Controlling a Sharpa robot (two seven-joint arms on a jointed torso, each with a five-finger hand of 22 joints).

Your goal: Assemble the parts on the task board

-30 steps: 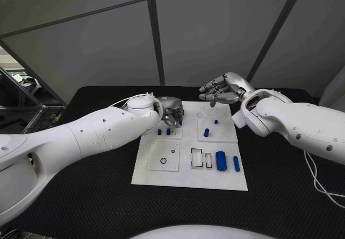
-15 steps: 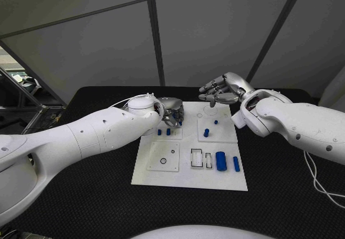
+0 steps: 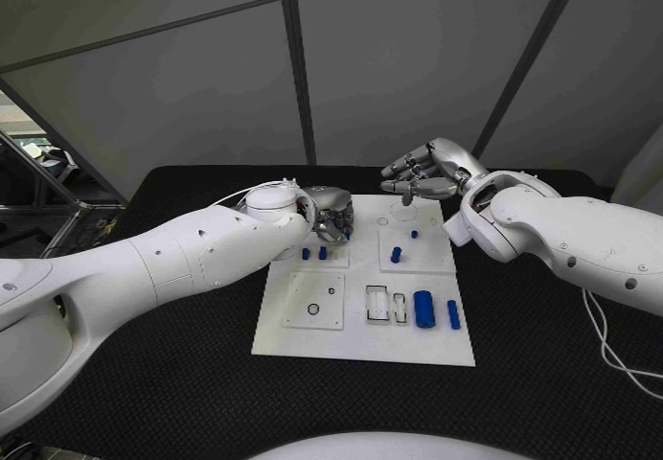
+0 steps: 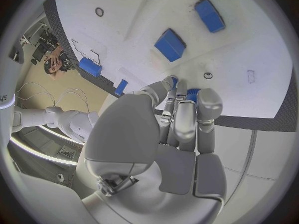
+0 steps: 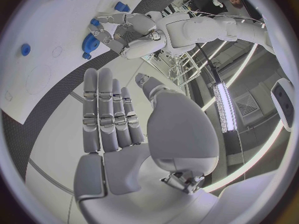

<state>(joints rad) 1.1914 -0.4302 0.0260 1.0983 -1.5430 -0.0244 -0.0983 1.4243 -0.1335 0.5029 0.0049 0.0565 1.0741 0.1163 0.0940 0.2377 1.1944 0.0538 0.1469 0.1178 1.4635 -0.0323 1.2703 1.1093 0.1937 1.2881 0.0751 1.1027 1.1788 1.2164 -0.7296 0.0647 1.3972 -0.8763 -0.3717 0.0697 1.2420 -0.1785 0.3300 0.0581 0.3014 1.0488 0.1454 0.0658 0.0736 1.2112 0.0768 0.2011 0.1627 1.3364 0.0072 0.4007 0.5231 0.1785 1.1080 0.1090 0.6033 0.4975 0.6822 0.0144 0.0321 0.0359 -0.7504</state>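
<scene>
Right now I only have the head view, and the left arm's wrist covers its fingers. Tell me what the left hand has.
Observer: In the left wrist view, the left hand has its fingertips closed round a small blue part at the edge of the task board.
Operator: Give me the part's shape.
Observer: The right wrist view shows a toothed rim on it, like a small gear.
Operator: Now report the right hand's palm.
Observer: In its own wrist view, the right hand has straight fingers and a bare palm, and it holds nothing.
</scene>
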